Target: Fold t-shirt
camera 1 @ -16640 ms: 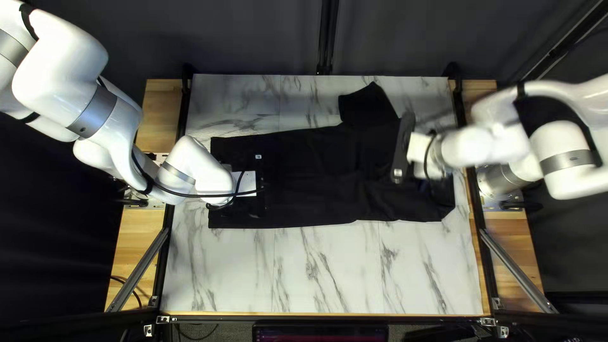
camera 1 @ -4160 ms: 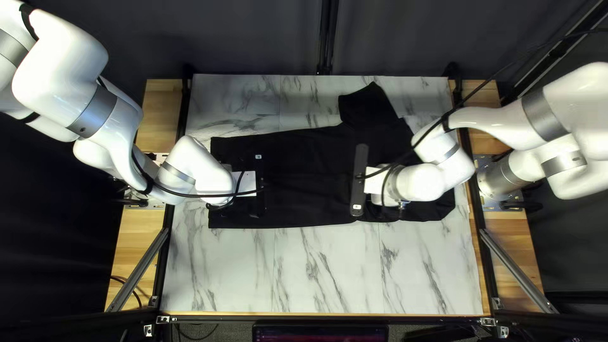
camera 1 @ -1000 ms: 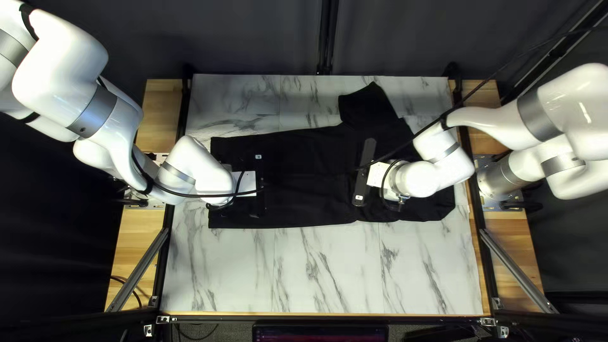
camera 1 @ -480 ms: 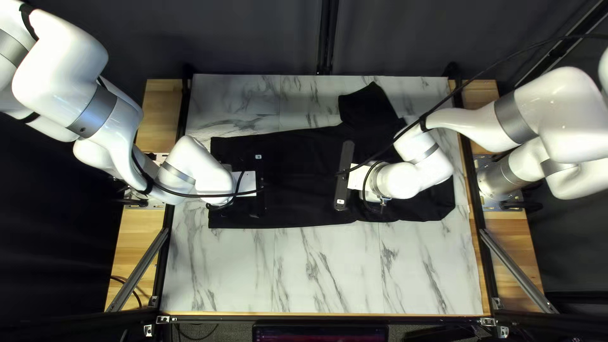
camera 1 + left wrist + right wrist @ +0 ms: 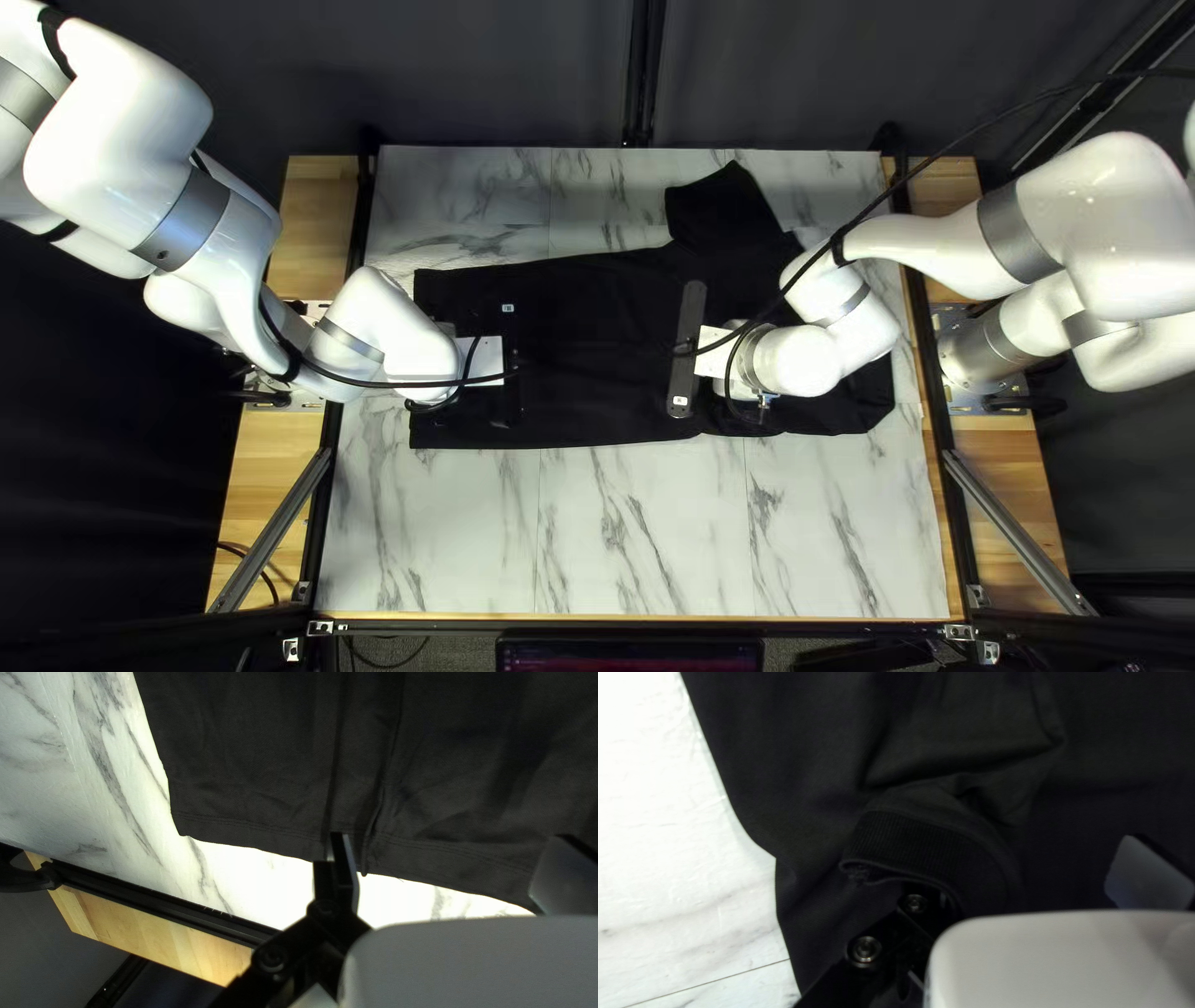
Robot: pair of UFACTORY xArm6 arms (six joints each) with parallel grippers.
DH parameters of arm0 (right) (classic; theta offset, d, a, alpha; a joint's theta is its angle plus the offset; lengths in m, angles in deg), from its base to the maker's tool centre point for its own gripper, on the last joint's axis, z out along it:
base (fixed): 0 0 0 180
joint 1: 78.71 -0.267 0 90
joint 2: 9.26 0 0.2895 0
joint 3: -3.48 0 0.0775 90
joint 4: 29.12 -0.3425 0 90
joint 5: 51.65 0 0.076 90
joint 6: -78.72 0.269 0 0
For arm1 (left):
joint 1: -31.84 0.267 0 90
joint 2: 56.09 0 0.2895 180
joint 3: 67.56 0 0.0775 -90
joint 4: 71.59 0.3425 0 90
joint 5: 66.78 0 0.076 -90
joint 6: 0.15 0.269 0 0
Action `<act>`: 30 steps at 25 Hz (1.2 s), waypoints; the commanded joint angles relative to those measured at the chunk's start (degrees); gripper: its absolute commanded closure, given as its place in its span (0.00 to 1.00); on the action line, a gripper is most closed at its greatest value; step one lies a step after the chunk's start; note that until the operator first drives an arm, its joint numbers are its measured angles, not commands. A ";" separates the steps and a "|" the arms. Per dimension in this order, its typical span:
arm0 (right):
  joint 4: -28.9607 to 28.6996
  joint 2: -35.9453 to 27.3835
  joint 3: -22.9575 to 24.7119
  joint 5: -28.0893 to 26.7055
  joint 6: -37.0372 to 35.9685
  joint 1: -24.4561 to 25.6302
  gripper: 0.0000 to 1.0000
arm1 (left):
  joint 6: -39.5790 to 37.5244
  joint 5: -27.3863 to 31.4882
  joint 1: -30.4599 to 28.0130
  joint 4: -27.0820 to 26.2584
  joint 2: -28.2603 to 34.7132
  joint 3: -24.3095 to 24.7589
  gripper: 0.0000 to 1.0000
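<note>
The black t-shirt (image 5: 598,293) lies across the table's middle, one sleeve (image 5: 728,205) pointing to the far edge. My left gripper (image 5: 512,373) is over its left part, my right gripper (image 5: 686,349) right of its middle. In the left wrist view the shirt's stitched hem (image 5: 249,830) runs ahead of my left gripper (image 5: 451,855), whose fingers stand wide apart. In the right wrist view a ribbed band (image 5: 903,846) with loose folds covers the tip of one finger of my right gripper (image 5: 1046,883); the other finger (image 5: 1148,874) stands far off, over cloth.
Marble-patterned table surface (image 5: 623,535) shows in front of the shirt and behind it. Both forearms reach in low from the sides. A dark rail (image 5: 156,902) and wooden strip (image 5: 168,939) border the table beside my left gripper.
Over the last second my right gripper moved left across the shirt, then slightly back to the right. Much earlier it was farther right. My left arm and the shirt's outline look unchanged.
</note>
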 commanded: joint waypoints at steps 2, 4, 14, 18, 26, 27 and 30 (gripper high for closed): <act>-2.64 2.12 -3.25 -2.35 -2.00 -2.11 0.00 | 0.00 0.00 0.00 0.00 0.00 0.00 0.00; -3.35 2.60 -4.47 -3.44 -2.73 -2.75 0.00 | 0.00 0.00 0.00 0.00 0.00 0.00 0.00; -4.31 4.06 -7.57 -5.96 -4.82 -3.52 0.17 | 0.00 0.00 0.00 0.00 0.00 0.00 0.00; -4.42 4.28 -7.83 -5.95 -5.40 -3.41 1.00 | 0.00 0.00 0.00 0.00 0.00 0.00 0.00; -2.48 -2.13 -2.81 -4.03 -6.61 -0.40 1.00 | 0.00 0.00 0.00 0.00 0.00 0.00 0.00; -1.83 -4.09 -1.13 -3.33 -6.34 0.32 1.00 | 0.00 0.00 0.00 0.00 0.00 0.00 0.00; 0.10 -8.53 2.76 -1.71 -4.98 1.80 1.00 | 0.00 0.00 0.00 0.00 0.00 0.00 0.00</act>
